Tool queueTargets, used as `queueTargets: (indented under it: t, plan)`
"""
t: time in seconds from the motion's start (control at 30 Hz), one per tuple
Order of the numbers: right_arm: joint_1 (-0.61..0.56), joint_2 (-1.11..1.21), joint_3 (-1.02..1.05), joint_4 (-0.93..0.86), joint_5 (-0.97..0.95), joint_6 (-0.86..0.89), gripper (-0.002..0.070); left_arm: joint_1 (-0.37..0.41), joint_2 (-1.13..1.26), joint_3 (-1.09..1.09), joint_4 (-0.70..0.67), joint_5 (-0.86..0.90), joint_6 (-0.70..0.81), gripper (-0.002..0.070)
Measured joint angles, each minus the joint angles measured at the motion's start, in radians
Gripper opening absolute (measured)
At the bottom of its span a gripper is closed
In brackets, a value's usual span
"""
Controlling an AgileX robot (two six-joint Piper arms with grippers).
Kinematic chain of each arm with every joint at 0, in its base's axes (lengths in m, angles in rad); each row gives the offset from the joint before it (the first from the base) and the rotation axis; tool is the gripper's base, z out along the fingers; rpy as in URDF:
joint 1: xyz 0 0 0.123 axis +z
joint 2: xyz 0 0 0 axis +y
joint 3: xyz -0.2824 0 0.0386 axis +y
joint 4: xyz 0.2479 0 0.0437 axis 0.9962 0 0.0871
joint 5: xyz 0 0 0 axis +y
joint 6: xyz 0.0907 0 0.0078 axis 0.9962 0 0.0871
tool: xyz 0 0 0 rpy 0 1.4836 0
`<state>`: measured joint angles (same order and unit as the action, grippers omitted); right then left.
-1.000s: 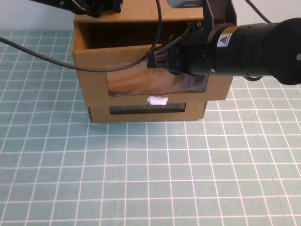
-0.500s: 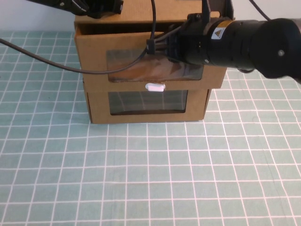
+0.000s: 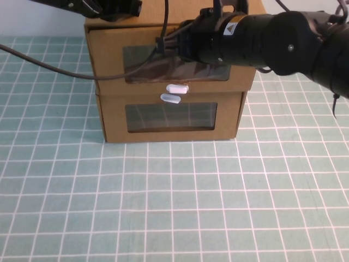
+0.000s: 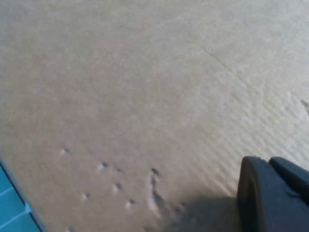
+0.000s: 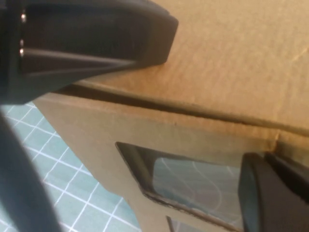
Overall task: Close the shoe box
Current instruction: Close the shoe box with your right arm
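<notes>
The shoe box [image 3: 109, 60] is the upper of two stacked brown cardboard boxes. Its front has a clear window [image 3: 143, 64] and a small white pull tab [image 3: 178, 87] at the bottom edge. That front stands flush with its shell. My right arm [image 3: 251, 38] reaches across the window from the right. My right gripper [image 5: 203, 116] is closed against the cardboard front, its fingertips together. My left gripper [image 3: 117, 8] rests on top of the box at the back left, close over bare cardboard [image 4: 145, 96].
The matching lower box [image 3: 114, 117] has its white tab [image 3: 170, 97] above its window. Black cables [image 3: 65, 71] hang across the front of the upper box. The green gridded mat [image 3: 174, 202] spreads in front of the boxes and to both sides.
The shoe box drawer has slid back into its shell, from well pulled out to flush. My right arm has moved back and left with it. The left gripper has stayed put.
</notes>
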<state>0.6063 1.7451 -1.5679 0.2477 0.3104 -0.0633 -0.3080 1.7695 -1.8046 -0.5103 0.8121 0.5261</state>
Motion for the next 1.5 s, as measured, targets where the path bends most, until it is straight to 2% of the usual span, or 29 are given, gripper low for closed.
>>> queueTargets:
  t: [0.53, 0.73, 0.9, 1.5]
  plan:
    - [-0.035, 0.039, -0.019, 0.058, 0.035, -0.011, -0.0012, 0.0, 0.0, -0.002, -0.012, 0.008, 0.0, -0.0005]
    - [-0.049, 0.015, -0.019, 0.209, 0.097, -0.161, -0.0012, -0.002, -0.008, -0.002, -0.004, 0.002, 0.0, -0.0005]
    - [-0.049, 0.005, -0.019, 0.291, 0.053, -0.257, -0.0012, -0.004, -0.008, -0.002, 0.004, 0.0, 0.0, -0.0005]
    - [-0.066, 0.043, -0.019, 0.313, -0.034, -0.274, -0.0013, -0.004, -0.008, -0.002, 0.005, -0.013, 0.0, -0.0005]
